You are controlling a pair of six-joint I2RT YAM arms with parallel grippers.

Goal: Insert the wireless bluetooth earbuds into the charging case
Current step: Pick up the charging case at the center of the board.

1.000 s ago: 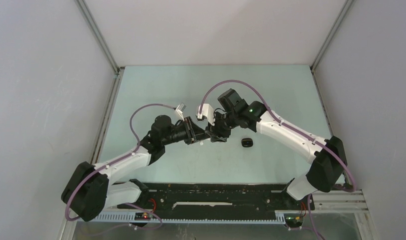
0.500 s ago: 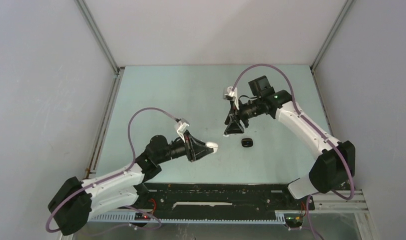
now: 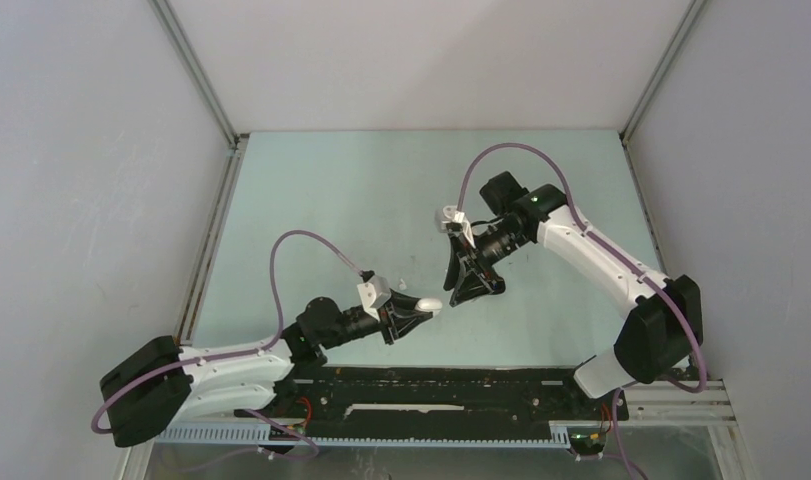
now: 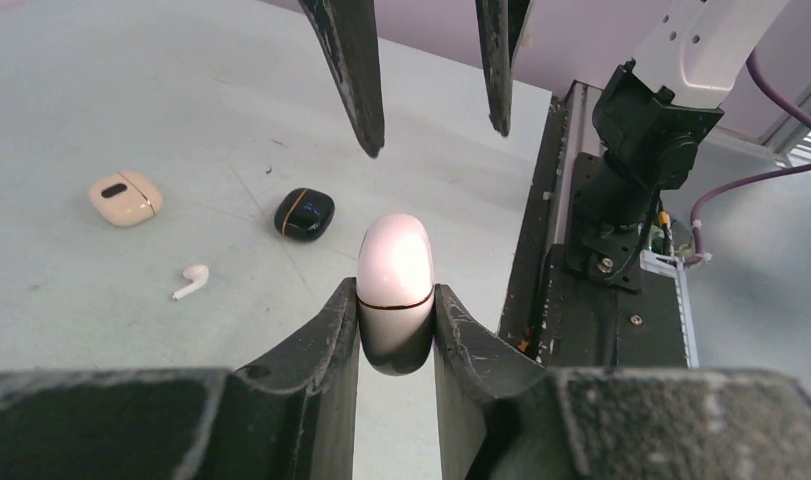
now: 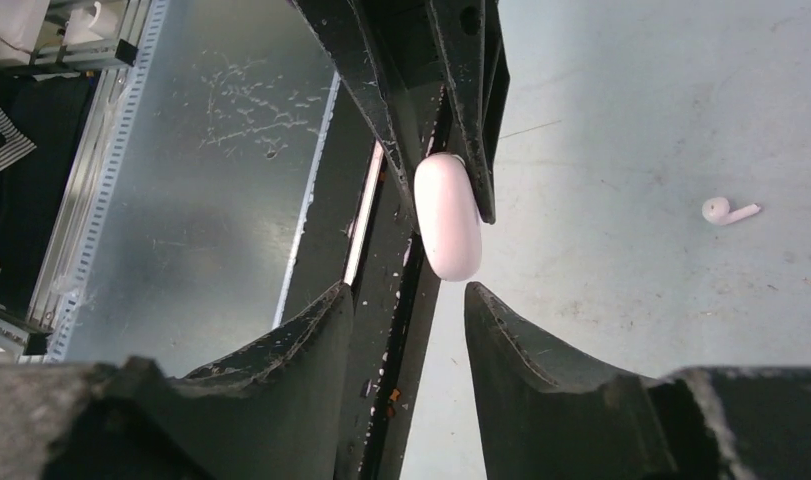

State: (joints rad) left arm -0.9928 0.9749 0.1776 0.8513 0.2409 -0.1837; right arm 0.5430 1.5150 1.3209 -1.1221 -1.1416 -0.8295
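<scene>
The left gripper (image 3: 418, 308) is held well above the near middle of the table (image 3: 321, 200), its 2 fingers (image 4: 326, 340) clamped against the sides of a white charging case (image 4: 395, 290). The case is closed, with a thin dark seam running around it, and its rounded end juts out past the fingertips toward the right. The right gripper (image 3: 473, 288) hangs just right of and beyond that case, pointed down at it. Its jaws stand apart with nothing between them, and the tips are near the case but not touching it. 1 white earbud (image 4: 190, 281) lies loose on the table, a little to the far side of the held case and well clear of both grippers; the right wrist view shows its stem lying flat. A black case (image 4: 304, 213) rests closed on the table well to the right of the earbud, under the right gripper, and a beige case (image 4: 126, 197) with a dark oval mark on top lies farther off, apart from the black one. No other earbuds show in any view. The right arm's base (image 4: 646, 140) stands on the black rail at the table's near edge.
</scene>
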